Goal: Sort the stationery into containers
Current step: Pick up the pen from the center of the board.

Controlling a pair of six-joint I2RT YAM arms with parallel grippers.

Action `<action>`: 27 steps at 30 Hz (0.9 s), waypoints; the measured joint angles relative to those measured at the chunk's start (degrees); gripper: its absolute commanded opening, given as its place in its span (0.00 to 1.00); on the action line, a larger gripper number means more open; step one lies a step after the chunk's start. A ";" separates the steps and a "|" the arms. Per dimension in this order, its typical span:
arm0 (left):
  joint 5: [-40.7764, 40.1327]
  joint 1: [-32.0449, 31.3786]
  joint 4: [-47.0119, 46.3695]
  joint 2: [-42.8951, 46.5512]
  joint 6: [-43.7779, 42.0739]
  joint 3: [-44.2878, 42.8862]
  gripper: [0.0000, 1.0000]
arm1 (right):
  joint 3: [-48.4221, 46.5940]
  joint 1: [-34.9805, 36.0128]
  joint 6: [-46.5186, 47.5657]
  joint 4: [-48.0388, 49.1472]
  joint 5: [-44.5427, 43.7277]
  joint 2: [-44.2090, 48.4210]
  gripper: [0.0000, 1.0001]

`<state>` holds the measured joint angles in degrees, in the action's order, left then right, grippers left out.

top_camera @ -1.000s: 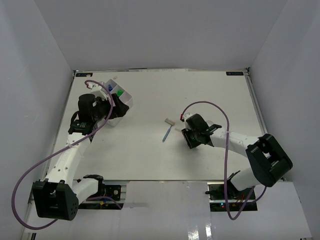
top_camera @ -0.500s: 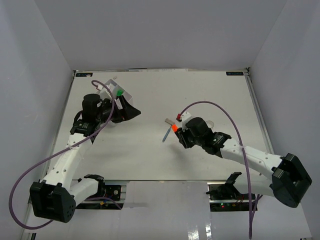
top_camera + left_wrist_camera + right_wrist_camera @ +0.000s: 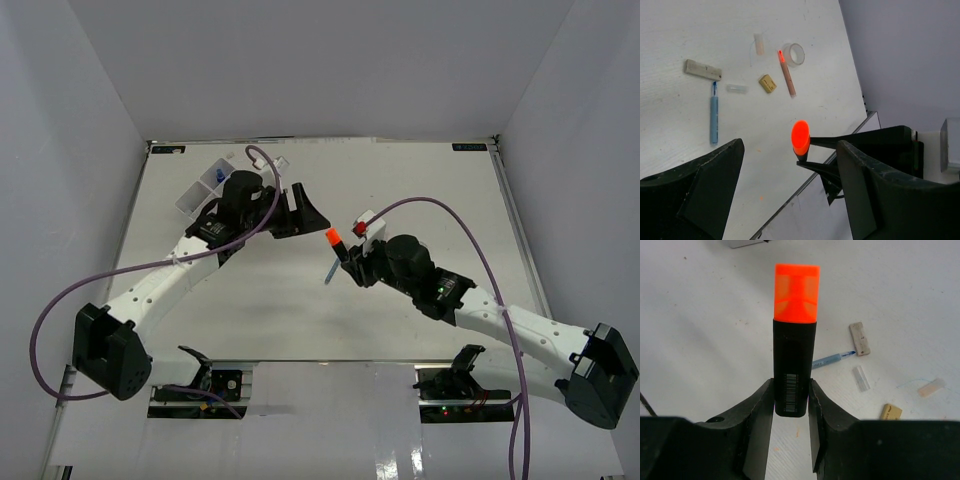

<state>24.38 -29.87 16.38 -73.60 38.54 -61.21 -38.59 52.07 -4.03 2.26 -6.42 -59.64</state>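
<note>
My right gripper [image 3: 791, 400] is shut on the black body of an orange-capped highlighter [image 3: 795, 340], held upright above the table [image 3: 333, 240]. My left gripper [image 3: 303, 212] stands open just up and left of it, with nothing between its fingers [image 3: 695, 192]. In the left wrist view the orange cap [image 3: 800, 137] shows ahead of the gap. The white tray [image 3: 197, 195] sits at the far left, partly hidden by the left arm, with a blue cap [image 3: 219, 176] inside. A blue pen [image 3: 714, 112] lies on the table below the highlighter.
Loose on the table lie a grey eraser [image 3: 702, 70], a tan eraser [image 3: 767, 83], a clear cap [image 3: 736, 88], a pink pen [image 3: 786, 74] and a clear tape ring [image 3: 793, 54]. The table's middle lies below the left gripper.
The left arm swung from the tray to the right, towards the table's middle. The right gripper lifted the orange highlighter off the table and carried it up and left.
</note>
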 measured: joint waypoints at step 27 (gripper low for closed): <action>-8.98 -5.99 0.04 -7.56 -2.01 -4.92 0.02 | -1.64 0.52 1.44 4.74 -3.54 -3.76 0.91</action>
<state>15.40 -35.86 16.43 -81.17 36.53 -66.13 -40.23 52.60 -2.59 7.01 -9.96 -63.40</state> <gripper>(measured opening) 0.293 0.685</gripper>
